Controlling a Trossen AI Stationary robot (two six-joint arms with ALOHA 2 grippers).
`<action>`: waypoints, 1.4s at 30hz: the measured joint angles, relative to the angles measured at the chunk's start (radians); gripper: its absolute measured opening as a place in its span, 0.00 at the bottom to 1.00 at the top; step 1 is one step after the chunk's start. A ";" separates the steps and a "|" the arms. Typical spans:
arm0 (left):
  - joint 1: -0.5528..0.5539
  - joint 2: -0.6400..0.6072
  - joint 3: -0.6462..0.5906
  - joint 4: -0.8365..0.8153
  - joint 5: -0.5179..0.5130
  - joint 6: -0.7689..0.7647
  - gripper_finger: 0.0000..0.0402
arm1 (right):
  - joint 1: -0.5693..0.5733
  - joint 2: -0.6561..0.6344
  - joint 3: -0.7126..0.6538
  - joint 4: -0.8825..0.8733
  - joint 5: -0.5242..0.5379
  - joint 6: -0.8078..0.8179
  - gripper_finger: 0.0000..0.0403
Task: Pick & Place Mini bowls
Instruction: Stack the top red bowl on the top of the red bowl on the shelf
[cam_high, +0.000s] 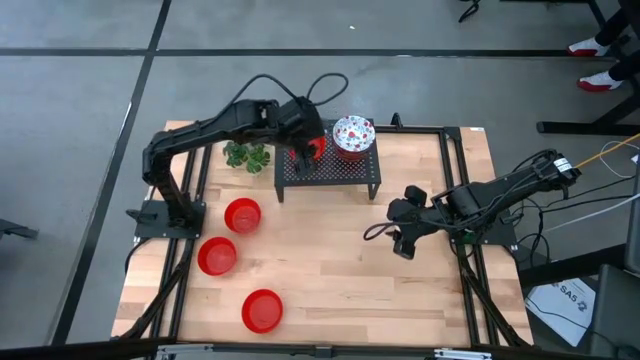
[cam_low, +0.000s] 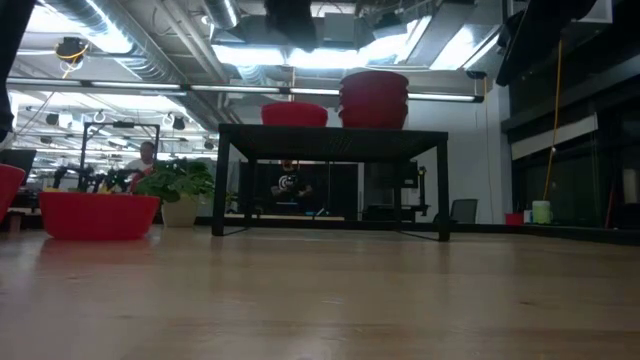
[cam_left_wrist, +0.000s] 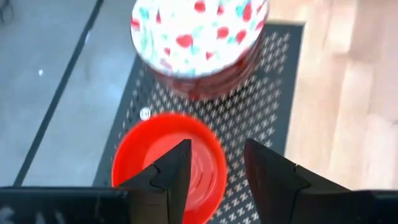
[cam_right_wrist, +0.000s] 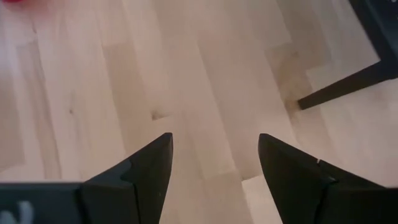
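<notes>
A single red mini bowl (cam_left_wrist: 155, 155) (cam_high: 316, 148) (cam_low: 294, 113) stands on its base on the black perforated rack (cam_high: 335, 172). Next to it on the rack is a stack of mini bowls (cam_high: 352, 136) (cam_low: 373, 98) topped by a white, red-speckled one (cam_left_wrist: 196, 31). My left gripper (cam_left_wrist: 217, 149) (cam_high: 303, 152) is open above the single red bowl. In the left wrist view one finger shows over the bowl's hollow and the other past its rim. The low view shows a gap between the gripper and the bowl. Three more red bowls (cam_high: 242, 215) (cam_high: 217, 256) (cam_high: 262, 310) rest on the table. My right gripper (cam_right_wrist: 214, 146) (cam_high: 403, 245) is open over bare wood.
A green leafy plant (cam_high: 247, 155) (cam_low: 180, 185) sits left of the rack, under the left arm. The rack's leg (cam_right_wrist: 339, 87) stands close to my right gripper. Bare wood lies in the table's middle and near right. People show in the room beyond the table.
</notes>
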 joint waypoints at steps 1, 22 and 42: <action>-0.005 0.000 0.017 0.000 0.000 0.004 0.36 | 0.000 0.000 0.000 0.003 -0.006 0.007 0.59; -0.053 0.000 0.093 0.015 -0.001 0.041 0.36 | -0.002 0.000 0.000 0.090 -0.018 0.003 0.59; -0.053 0.000 0.093 0.014 0.001 0.127 0.36 | -0.006 -0.466 -0.711 1.229 -0.120 -0.389 0.59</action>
